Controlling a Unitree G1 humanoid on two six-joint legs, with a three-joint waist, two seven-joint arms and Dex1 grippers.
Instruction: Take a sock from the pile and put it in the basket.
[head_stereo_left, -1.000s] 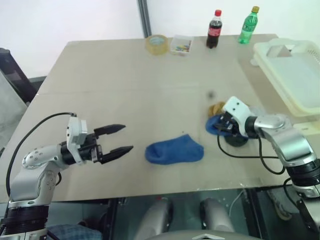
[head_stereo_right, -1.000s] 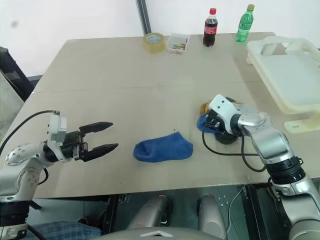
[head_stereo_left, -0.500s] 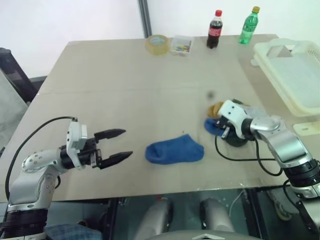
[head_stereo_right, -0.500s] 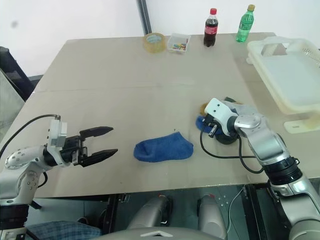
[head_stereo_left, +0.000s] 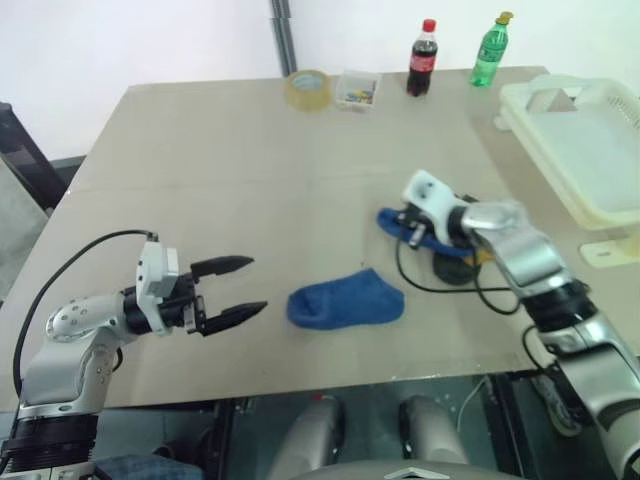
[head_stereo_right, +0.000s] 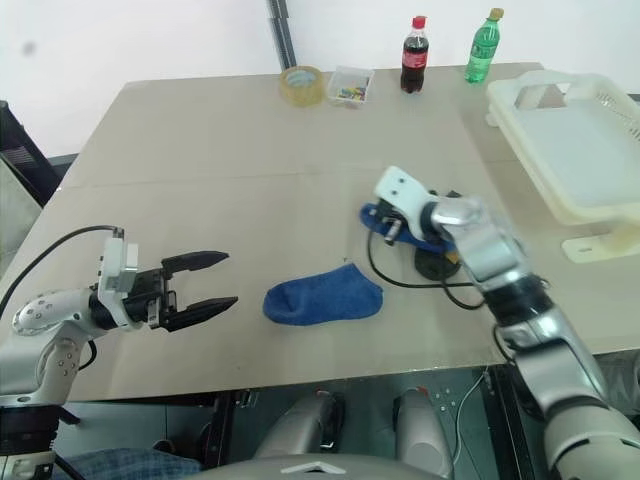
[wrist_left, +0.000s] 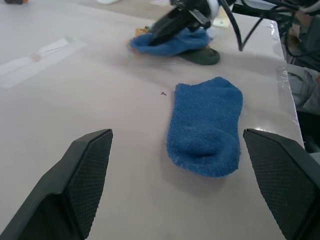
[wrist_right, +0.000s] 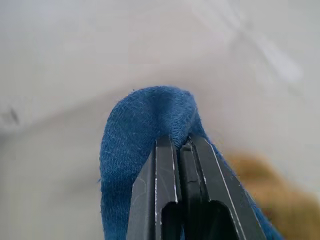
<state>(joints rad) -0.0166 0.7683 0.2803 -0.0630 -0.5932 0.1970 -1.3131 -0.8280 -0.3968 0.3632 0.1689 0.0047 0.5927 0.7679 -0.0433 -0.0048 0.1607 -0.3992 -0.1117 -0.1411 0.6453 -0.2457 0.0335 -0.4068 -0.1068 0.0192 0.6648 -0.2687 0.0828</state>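
Your right gripper (wrist_right: 181, 145) is pinched tight on a fold of the sock (wrist_right: 135, 130), the royal-blue cloth bunched over both fingertips. In the head views that sock (head_stereo_left: 398, 222) hangs from the gripper just above the table (head_stereo_left: 250, 160), drawn a little way left of the pile (head_stereo_left: 455, 262), where a dark sock and a scrap of mustard yellow lie. Your left gripper (head_stereo_left: 240, 289) stands wide open and empty, pointed at the second blue sock (head_stereo_left: 346, 299) lying flat near the front edge.

You are at the lift-out step, as I judge it: the grip is made, the carry is not. Next you need to raise the sock free and swing it right, over the rim of the basket (head_stereo_left: 560, 100), which sits well apart at the far right corner.

Beyond, a tape roll (head_stereo_left: 306, 88), a small box (head_stereo_left: 357, 89) and two bottles (head_stereo_left: 422, 58) line the table's far edge against a pale wall.
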